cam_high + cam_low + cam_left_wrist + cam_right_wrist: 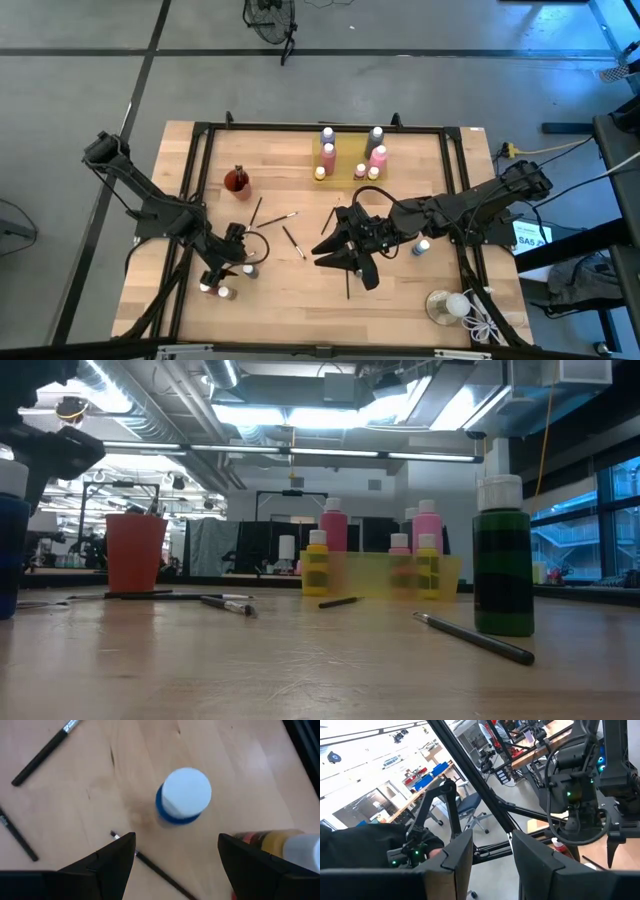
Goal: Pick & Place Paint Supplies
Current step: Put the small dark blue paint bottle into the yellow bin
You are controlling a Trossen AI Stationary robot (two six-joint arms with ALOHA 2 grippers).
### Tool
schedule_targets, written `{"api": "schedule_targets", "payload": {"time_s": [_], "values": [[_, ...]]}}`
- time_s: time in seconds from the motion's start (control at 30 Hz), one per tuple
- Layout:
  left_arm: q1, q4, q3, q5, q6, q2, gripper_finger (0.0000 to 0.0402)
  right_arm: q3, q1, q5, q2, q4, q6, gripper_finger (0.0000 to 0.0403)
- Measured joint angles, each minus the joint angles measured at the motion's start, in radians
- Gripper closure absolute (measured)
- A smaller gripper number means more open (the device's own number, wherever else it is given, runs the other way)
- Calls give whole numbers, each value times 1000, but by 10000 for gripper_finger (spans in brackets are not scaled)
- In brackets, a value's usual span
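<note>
Little can be read here. A small sign (pixel 531 236) just beyond the counter's (pixel 400 300) right edge shows letters that look like "SA5", too small to be sure. The labels on the paint bottles (pixel 503 555) and the print on the brushes (pixel 15 835) are illegible.

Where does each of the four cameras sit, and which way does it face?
High: overhead, straight down on the table; both arms show.
Low: at tabletop height, level across the wood; an arm shows at upper left.
Left wrist: down past open left end effector onto a blue bottle.
Right wrist: between right end effector fingers, out at the room.
Shared: high and low both show the orange cup.
</note>
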Motion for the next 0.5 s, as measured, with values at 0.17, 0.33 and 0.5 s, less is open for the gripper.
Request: {"api": "schedule_targets", "payload": {"time_s": [0.17,0.33,0.5], "values": [[0,134,-42,-1,7,0,123,0,0,0,0,2,0,263],[0,180,-77,-2,-3,0,123,0,0,0,-1,20,0,263],[0,190,-101,-2,-2,0,123,0,-1,0,-1,20,0,263]]}}
